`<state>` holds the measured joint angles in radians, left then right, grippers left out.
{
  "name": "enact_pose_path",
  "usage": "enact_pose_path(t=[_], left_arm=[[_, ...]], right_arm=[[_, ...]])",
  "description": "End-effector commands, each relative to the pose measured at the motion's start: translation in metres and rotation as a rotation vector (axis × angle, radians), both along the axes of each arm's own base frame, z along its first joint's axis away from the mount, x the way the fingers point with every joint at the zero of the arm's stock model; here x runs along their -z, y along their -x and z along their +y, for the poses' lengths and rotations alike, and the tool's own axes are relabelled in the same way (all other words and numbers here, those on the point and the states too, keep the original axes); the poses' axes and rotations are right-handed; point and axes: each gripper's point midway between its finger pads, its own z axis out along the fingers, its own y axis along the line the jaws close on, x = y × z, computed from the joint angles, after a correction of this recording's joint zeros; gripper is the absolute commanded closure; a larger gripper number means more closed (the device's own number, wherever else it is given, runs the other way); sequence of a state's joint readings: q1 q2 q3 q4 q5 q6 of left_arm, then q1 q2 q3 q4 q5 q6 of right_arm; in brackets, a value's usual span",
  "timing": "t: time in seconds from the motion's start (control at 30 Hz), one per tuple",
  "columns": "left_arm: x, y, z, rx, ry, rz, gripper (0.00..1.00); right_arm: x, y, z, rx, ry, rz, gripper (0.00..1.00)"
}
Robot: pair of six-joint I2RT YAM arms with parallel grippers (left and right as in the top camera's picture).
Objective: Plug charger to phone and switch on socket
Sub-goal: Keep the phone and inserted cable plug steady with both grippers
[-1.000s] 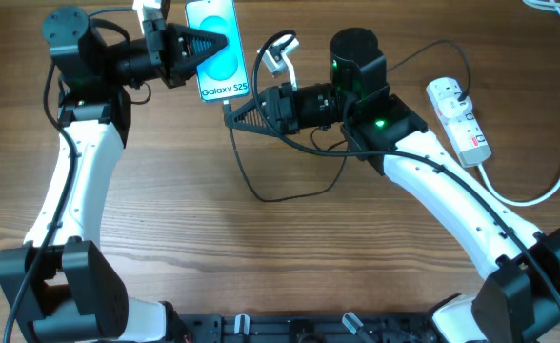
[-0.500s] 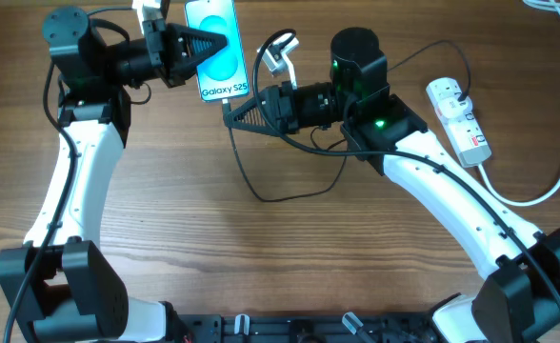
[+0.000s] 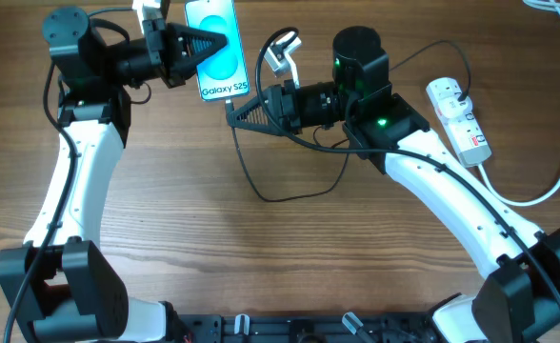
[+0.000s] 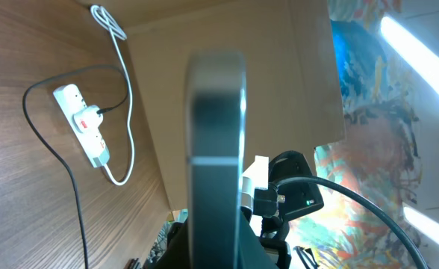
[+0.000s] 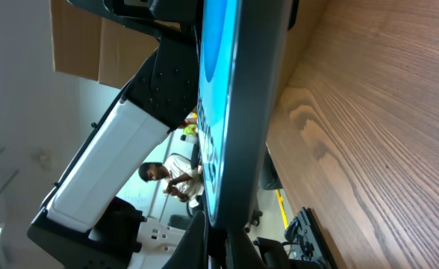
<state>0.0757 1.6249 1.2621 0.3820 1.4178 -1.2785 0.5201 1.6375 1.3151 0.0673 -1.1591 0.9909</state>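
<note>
Clearly, left pincer [image 3: 211, 45] tight on "Galaxy S25" phone [image 3: 225, 69], right pincer [image 3: 232, 116] seemingly on charger [image 3: 250, 183].

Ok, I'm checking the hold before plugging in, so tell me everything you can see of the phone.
The phone is a slim flat rectangle with a dark frame; its lit screen is white with a teal oval and reads "Galaxy S25". Screen up, it is gripped on its left edge by the left claw, while the right claw sits at its near end, by the text. The left wrist view shows it edge-on, thin and dark; the right one shows it at a slant, with part of the lit screen. Whether anything is plugged in is hidden.
</note>
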Motion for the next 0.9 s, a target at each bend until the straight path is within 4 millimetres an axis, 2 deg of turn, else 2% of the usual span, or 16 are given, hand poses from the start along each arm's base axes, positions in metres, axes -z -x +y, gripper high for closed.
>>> enact_pose_path(t=[0.0,0.53,0.7,0.87], left_arm=[[-0.011,0.008,-0.001,0.023,-0.003,-0.032,0.96],[-0.011,0.005,0.000,0.005,-0.012,-0.072,0.96],[-0.011,0.004,0.000,0.000,-0.013,-0.077,0.96],[-0.011,0.006,-0.001,0.016,-0.013,-0.076,0.96]], right_arm=[[0.002,-0.007,-0.001,0.025,0.004,0.000,0.96],[0.001,0.003,0.003,-0.025,-0.006,-0.034,0.96],[0.004,0.011,0.002,-0.076,-0.019,-0.121,0.96],[0.008,0.009,0.002,-0.059,-0.002,-0.115,0.96]])
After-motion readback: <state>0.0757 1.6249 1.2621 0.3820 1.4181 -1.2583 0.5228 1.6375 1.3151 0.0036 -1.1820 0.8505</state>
